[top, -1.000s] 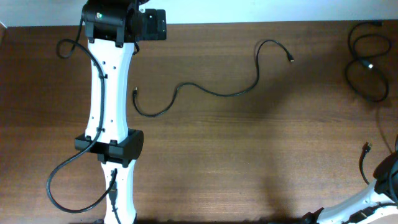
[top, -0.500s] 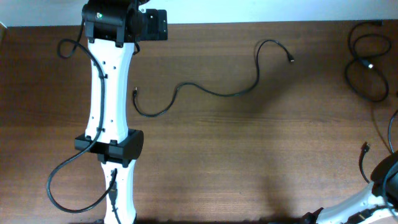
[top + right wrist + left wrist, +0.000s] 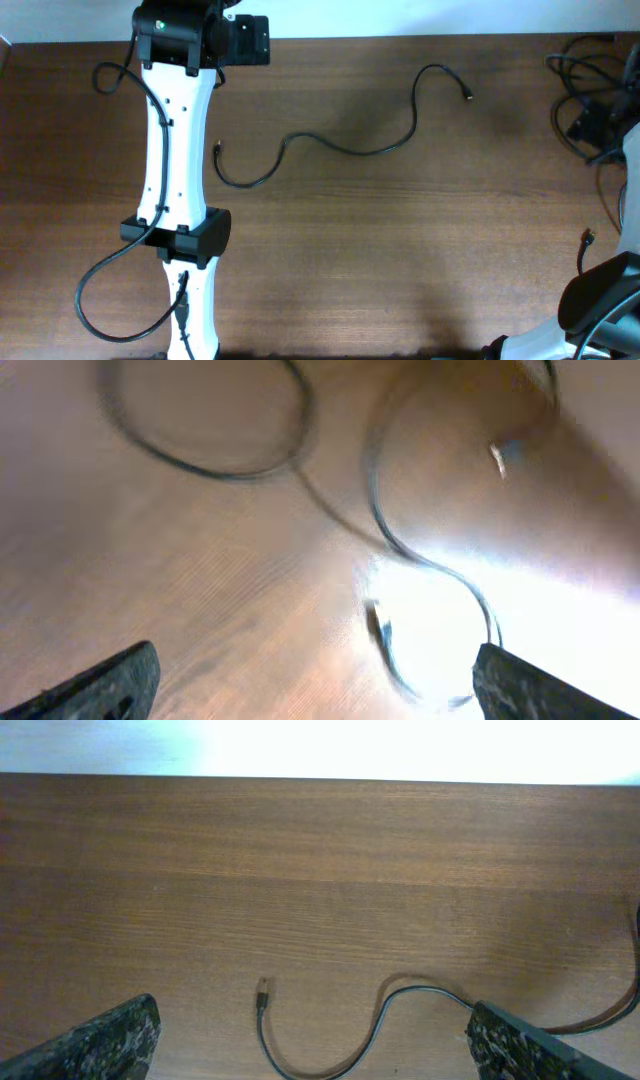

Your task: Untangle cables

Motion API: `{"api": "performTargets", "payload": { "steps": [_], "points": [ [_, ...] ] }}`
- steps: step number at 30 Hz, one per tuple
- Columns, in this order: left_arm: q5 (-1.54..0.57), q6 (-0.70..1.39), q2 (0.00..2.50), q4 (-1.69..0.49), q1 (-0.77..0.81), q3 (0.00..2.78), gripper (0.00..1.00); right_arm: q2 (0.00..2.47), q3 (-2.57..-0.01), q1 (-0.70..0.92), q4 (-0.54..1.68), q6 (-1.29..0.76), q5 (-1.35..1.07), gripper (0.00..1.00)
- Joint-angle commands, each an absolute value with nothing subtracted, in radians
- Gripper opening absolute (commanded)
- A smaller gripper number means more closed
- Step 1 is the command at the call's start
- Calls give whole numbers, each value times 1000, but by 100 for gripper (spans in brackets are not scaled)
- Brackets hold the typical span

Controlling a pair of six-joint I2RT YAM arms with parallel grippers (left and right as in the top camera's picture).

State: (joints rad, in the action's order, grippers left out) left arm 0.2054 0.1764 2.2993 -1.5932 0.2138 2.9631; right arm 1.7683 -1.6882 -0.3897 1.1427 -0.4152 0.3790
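A long thin black cable snakes across the middle of the brown table, from a plug near my left arm to a plug farther back. The left wrist view shows that near plug and its cable just ahead of my left gripper, which is open and holds nothing. A coiled cable lies at the back right, and my right gripper hovers over it. In the blurred right wrist view its loops lie ahead of the open, empty jaws. A short cable lies by the right edge.
My white left arm runs front to back along the table's left side, trailing its own thick black wire. The table's far edge meets a white wall. My right arm fills the front right corner.
My right arm has swung from the front right corner back to the coiled cable at the far right, and now covers part of it. The left arm and the long cable have not moved.
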Motion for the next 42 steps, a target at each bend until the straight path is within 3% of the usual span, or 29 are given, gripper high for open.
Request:
{"api": "performTargets", "payload": {
  "steps": [1, 8, 10, 12, 18, 25, 32, 34, 36, 42],
  "points": [
    [197, 167, 2296, -1589, 216, 2963, 99, 1769, -1650, -424, 1184, -905, 449, 99],
    [198, 163, 2296, -1589, 216, 2963, 99, 1769, -1458, -434, 1254, -1455, 472, 99],
    [198, 163, 2296, -1589, 216, 2963, 99, 1770, -1376, -457, 1353, -1742, 449, 99],
    [198, 163, 2296, -1589, 216, 2963, 99, 1770, -1310, -477, 1365, -1882, 429, 99],
    [198, 163, 2296, -1608, 216, 2963, 99, 1770, -1137, -583, 1325, -2086, 445, 99],
    [198, 163, 2296, -1610, 215, 2963, 99, 1770, -1133, -772, 1245, -2048, 484, 100],
    [197, 163, 2296, -1610, 215, 2963, 99, 1770, -1102, -804, 912, -1526, 509, 100],
    [197, 163, 2296, -1611, 215, 2963, 99, 1770, -1076, -804, 820, -1361, 505, 90],
    [197, 164, 2296, -1610, 215, 2963, 99, 1770, -1036, -804, 772, -1324, 495, 83],
    [197, 164, 2296, -1610, 215, 2963, 99, 1770, -892, -804, 706, -1324, 435, 80]
  ]
}}
